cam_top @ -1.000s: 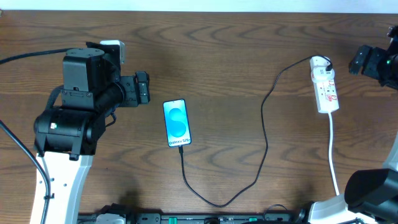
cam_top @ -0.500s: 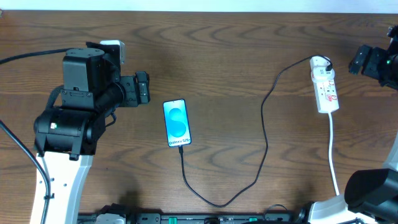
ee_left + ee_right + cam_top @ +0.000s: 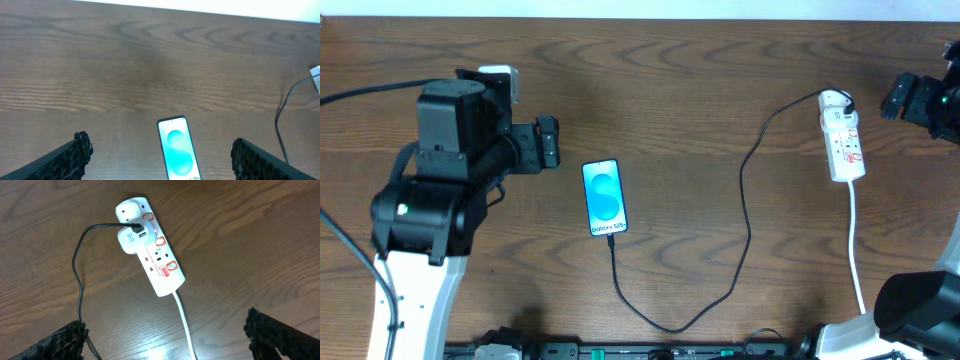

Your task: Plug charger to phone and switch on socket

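Left arm (image 3: 430,205) nudged slightly left; rest unmoved. Charger (image 3: 745,200) looped near front edge, tip at bottom of phone (image 3: 604,197), apparently seated. Left gripper (image 3: 549,143) beside phone, wide open, empty. Socket (image 3: 843,140) far right; right gripper (image 3: 894,98) near, wide open, empty. For switching on: press straight down, without sliding socket.

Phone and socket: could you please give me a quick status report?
Left end effector open, empty, near phone. Right end effector open, empty, near socket. Charger runs socket to phone's bottom edge. Nothing blocking.
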You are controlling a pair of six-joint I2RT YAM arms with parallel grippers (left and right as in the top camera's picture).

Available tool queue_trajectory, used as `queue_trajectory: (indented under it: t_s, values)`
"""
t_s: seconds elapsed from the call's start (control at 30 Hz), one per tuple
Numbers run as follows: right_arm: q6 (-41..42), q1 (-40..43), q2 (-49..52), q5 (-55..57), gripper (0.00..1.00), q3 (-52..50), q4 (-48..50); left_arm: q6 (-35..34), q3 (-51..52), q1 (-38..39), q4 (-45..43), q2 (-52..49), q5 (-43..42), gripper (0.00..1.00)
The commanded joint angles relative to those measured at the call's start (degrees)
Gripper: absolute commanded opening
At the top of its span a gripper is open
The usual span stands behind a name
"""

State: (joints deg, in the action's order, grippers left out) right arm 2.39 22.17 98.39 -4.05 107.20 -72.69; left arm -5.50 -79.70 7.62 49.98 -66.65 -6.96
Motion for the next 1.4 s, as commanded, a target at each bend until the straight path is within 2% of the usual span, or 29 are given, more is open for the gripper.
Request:
queue_trajectory:
  t_s: [0.0, 0.83, 1.37]
  values:
    - [0.6, -0.1, -0.6, 0.1, 0.99, 1.0, -0.2, 1.0, -0.4, 0.1, 0.2, 3.5, 1.7, 0.91]
    - [0.6, -0.1, -0.6, 0.1, 0.99, 1.0, -0.2, 1.0, 5.8, 0.1, -0.4, 12.9, 2.6, 0.91]
    - [0.6, -0.1, -0.6, 0.1, 0.99, 1.0, -0.2, 1.0, 24.4, 0.1, -17.7, 24.6, 2.8, 0.91]
